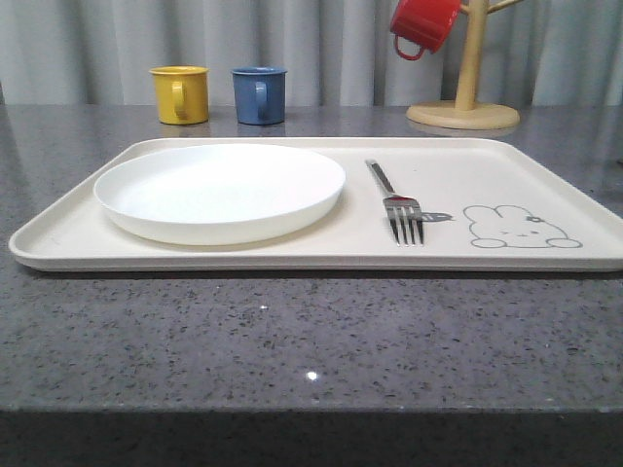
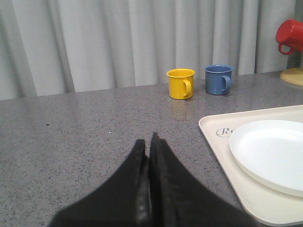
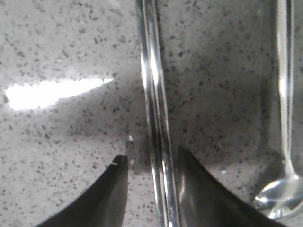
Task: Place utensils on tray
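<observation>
Right hand (image 3: 150, 163) seemingly astride chopsticks (image 3: 154, 104)

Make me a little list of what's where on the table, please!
tray: on the grey table
plate: on the tray
fork: on the tray, between plate and rabbit drawing
chopsticks: on the table, between the right gripper's open fingers
spoon: on the table beside the chopsticks
left gripper: shut, empty
yellow mug, blue mug: behind the tray
red mug: hanging on the wooden stand
</observation>
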You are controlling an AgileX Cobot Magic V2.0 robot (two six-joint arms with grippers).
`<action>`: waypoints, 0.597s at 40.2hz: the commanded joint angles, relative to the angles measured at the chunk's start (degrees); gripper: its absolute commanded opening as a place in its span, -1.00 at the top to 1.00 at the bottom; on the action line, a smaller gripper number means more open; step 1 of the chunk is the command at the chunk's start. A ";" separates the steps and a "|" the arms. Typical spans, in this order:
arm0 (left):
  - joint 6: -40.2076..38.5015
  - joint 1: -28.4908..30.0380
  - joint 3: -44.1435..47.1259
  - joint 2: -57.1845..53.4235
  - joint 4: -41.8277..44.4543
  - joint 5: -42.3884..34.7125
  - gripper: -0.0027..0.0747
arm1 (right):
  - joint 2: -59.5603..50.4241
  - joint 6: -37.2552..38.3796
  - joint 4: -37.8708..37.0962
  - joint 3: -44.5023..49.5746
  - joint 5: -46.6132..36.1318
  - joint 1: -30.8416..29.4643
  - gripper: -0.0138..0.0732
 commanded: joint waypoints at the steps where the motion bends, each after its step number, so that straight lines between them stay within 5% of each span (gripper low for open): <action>1: -0.09 -0.30 -1.33 0.74 -0.58 -4.78 0.98 | -1.83 -0.78 -0.24 -1.01 0.64 -0.46 0.00; 8: -0.09 -0.30 -1.33 0.74 -0.58 -4.78 0.98 | -1.43 -0.78 -0.24 -1.01 0.88 -0.46 0.10; 17: -0.09 -0.30 -1.33 0.74 -0.58 -4.78 0.98 | -1.43 -0.78 -0.24 -1.01 1.26 -0.46 0.62; 24: -0.09 -0.30 -1.33 0.74 -0.58 -4.78 0.98 | -1.49 -0.78 -0.24 -1.09 1.79 -0.46 0.68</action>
